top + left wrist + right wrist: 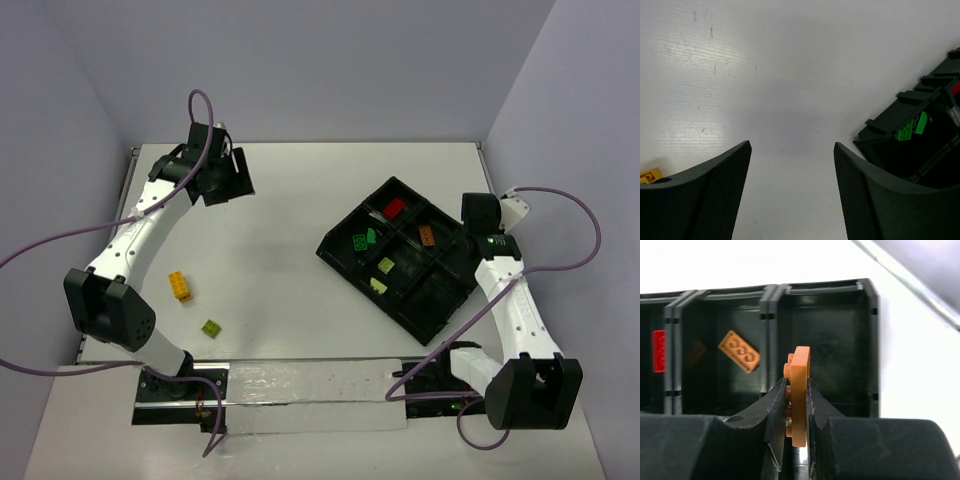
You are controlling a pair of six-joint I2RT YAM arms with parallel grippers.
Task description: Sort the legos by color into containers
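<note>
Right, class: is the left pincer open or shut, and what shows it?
Open. The left pincer shows its fingers wide apart, with only bare table between them.

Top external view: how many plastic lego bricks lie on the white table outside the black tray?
2. A yellow studded plastic brick and, slightly nearer and to its right, a small olive-green plastic brick, both on the left side. Others may be hidden from this view.

The left wrist view's edge crops the yellow lego (649, 175) to 1 corner.
</note>
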